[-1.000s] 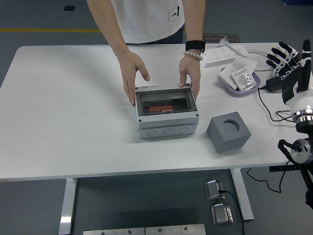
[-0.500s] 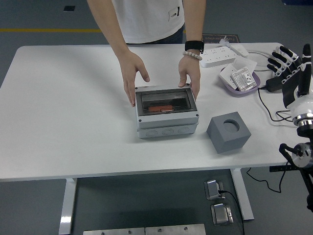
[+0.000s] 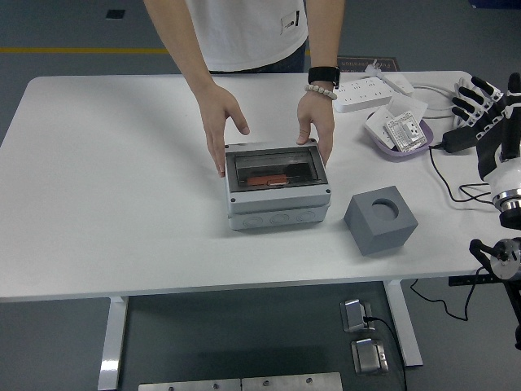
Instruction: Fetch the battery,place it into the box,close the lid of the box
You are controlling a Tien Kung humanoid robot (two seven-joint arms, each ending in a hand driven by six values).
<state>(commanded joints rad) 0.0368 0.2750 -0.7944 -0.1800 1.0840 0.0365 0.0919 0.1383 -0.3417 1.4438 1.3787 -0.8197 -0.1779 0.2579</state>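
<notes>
The battery (image 3: 266,180), orange-red, lies under the grey box's (image 3: 278,205) shut clear lid; right hand (image 3: 491,122) spread, empty.

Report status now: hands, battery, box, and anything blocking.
Right hand open, raised at the table's right edge; left not in view. Box lid shut, orange battery inside. Person's hands hold the box's far side.

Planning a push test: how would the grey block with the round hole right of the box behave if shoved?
The grey block sits flat on the table on a broad base, so it would probably slide, not tip or roll. Its matte faces suggest fair grip. It looks stiff; the round hole hints it may be lighter than solid, but weight can't be judged.
</notes>
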